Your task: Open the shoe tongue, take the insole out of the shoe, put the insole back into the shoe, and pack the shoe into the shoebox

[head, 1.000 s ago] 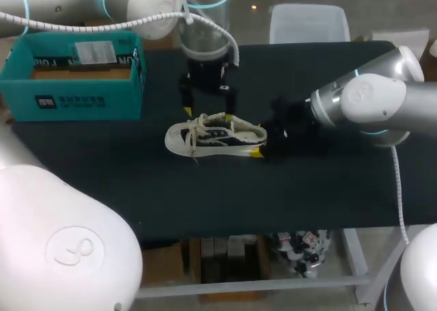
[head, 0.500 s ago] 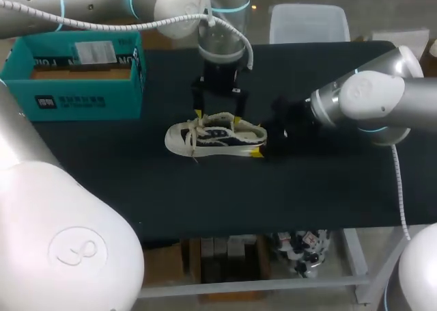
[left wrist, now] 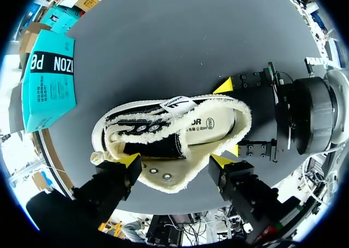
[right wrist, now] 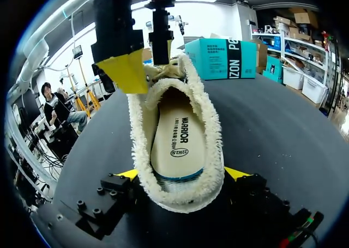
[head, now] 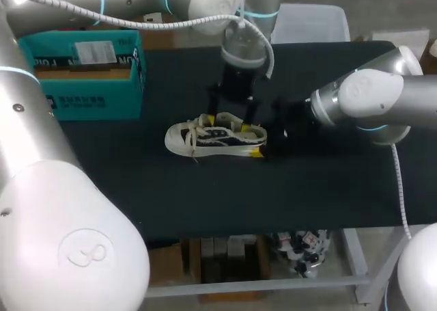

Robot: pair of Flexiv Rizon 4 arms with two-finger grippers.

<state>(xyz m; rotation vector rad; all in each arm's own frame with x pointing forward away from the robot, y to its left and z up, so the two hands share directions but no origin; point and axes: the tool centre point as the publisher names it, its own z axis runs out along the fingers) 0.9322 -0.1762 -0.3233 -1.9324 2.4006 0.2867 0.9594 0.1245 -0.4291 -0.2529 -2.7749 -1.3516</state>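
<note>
Nearest us there's just dark table (head: 205, 201), and then the shoe (head: 215, 137) lying roughly mid-table on its sole, toe pointing toward our left side.

Our right gripper (right wrist: 182, 174) sits at the shoe's heel with a yellow tip pressed on each side of it, so we'd call that clamped on the heel. The insole (right wrist: 178, 141) is inside the shoe, flat on the footbed.

Our left gripper (left wrist: 174, 161) hangs over the shoe's middle from the far side. Its fingers are spread apart and holding nothing, and one yellow tip is just beside the fleecy collar. The tongue (left wrist: 154, 147) looks folded down in the opening, just heel-side of the laces (head: 198, 130). We reckon we're only at the tongue-opening step, with everything else yet to do.

What worries us:
- If the left fingers come down off-target, they could pinch the collar fluff or a lace rather than the tongue.
- A pull that's too hard could drag the shoe out of the heel clamp or twist it.
- Both grippers are crowded around the shoe's opening, so a knock between them is possible.

Farthest off, well beyond the shoe's toe end, the teal shoebox (head: 82, 75) sits open.
</note>
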